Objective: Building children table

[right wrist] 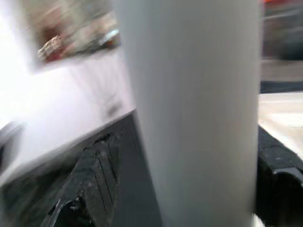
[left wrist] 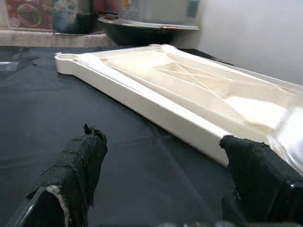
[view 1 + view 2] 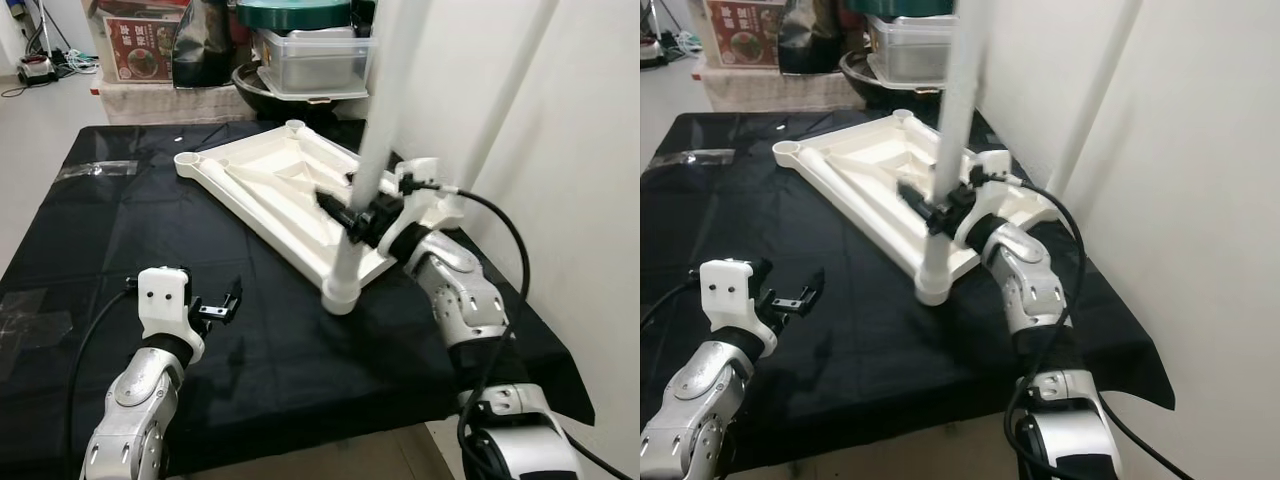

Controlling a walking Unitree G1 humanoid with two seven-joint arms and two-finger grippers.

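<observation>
Worktop (image 3: 120, 230): black cloth cover.
Tabletop panel (image 3: 290, 185): white, upside down on cloth.
Leg (image 3: 372, 160): upright in near corner socket.
Right gripper (image 3: 350, 222): fingers open around leg.
Left gripper (image 3: 222, 305): fingers released, above cloth.

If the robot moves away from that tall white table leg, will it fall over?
Probably not at once: the table leg stands upright with its foot in the corner socket of the upside-down tabletop. It is tall and thin, so it may wobble or lean if loose. The right gripper is open around it; it looks stiff, smooth, perhaps slippery.
</observation>
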